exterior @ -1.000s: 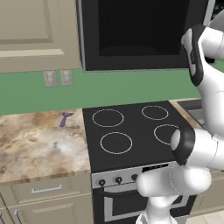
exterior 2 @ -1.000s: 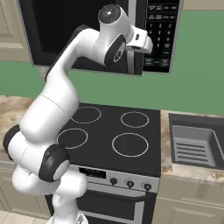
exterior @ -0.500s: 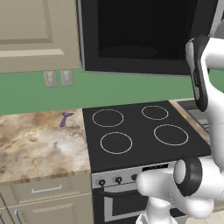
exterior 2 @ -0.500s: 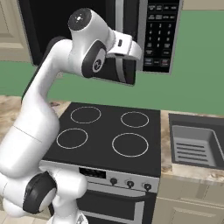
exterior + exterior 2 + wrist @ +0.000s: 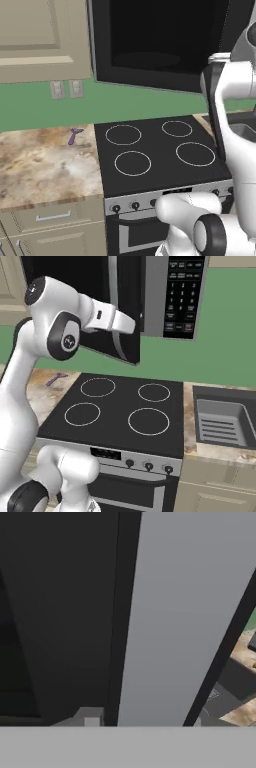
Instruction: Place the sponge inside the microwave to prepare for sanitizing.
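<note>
The microwave (image 5: 150, 45) hangs above the stove with its cavity mostly hidden by the dark door, and its keypad strip (image 5: 186, 296) faces the right base view. Its door (image 5: 127, 301) stands swung out toward me. My gripper (image 5: 134, 326) is at the door's free edge, in front of it. The hand view is pressed close to the door (image 5: 170, 612), showing a black panel and a grey strip. The fingertips (image 5: 90, 717) sit far apart at the bottom with the door's handle between them. The sponge is out of view.
A black four-ring stove (image 5: 155, 150) lies directly below. A small purple object (image 5: 75, 135) rests on the marble counter (image 5: 40, 165) to the left. A sink (image 5: 220, 421) is set in the counter to the right. Beige cabinets (image 5: 35, 35) hang at upper left.
The hand has moved left and down along with the door's edge, and the door has swung wider open. The arm's upper links have shifted with it.
</note>
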{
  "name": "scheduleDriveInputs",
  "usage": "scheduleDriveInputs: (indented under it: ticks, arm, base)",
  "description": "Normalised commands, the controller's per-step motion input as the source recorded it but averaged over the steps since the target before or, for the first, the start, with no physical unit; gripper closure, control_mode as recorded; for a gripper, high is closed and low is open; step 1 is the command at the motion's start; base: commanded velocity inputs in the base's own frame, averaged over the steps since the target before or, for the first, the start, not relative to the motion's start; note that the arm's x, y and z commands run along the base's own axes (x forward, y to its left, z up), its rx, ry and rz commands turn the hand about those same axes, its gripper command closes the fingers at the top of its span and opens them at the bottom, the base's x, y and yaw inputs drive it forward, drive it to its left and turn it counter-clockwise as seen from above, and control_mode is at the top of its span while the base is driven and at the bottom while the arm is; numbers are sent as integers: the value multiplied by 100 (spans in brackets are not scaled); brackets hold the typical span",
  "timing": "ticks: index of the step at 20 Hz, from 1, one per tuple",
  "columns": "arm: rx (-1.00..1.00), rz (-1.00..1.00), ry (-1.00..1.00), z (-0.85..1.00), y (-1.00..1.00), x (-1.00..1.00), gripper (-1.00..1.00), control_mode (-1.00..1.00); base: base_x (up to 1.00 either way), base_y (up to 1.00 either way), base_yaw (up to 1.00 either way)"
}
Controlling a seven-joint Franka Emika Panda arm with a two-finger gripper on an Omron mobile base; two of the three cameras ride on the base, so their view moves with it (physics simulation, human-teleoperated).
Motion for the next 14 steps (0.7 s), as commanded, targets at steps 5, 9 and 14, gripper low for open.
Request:
scheduleDriveInputs:
  ticks: [5,9,14]
  arm:
    - [-9,-14,0,0,57,-54,100,-100]
    - [-13,-20,0,0,73,-48,100,-100]
    - [-9,-22,0,0,74,-31,100,-100]
  base:
    - [0,0,0]
    - [0,0,0]
    - [0,0,0]
